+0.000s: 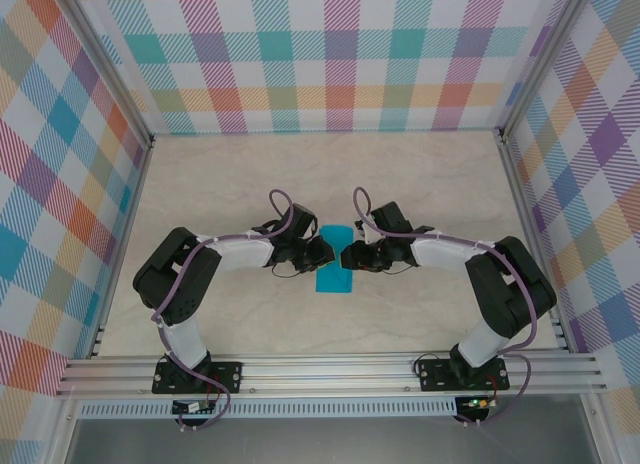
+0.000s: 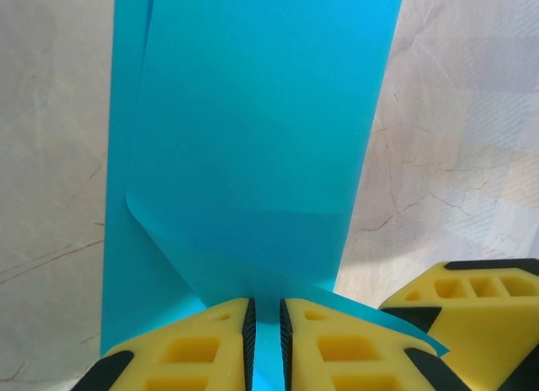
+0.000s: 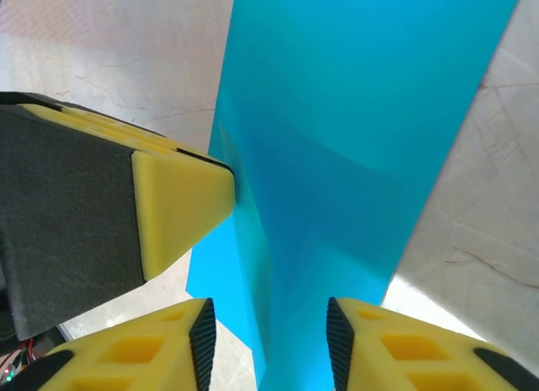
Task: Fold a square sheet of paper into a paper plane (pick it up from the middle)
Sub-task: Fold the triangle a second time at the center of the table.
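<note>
The teal-blue square sheet of paper (image 1: 333, 280) lies folded into a long strip at the table's middle, between the two arms. My left gripper (image 1: 324, 252) meets it from the left. In the left wrist view this gripper (image 2: 265, 311) is slightly open at a raised curl of the sheet (image 2: 253, 138), its black pads a little apart. My right gripper (image 1: 346, 254) faces it from the right. In the right wrist view its jaws (image 3: 269, 311) stand open on either side of the raised fold (image 3: 354, 113), without touching it. The left gripper's yellow fingertip (image 3: 181, 201) touches the paper's edge there.
The table is a pale marbled surface (image 1: 250, 174) walled by checked panels (image 1: 330, 54) at the back and sides. An aluminium rail (image 1: 320, 369) with both arm bases runs along the near edge. The right gripper's yellow finger (image 2: 472, 298) sits close beside the left one.
</note>
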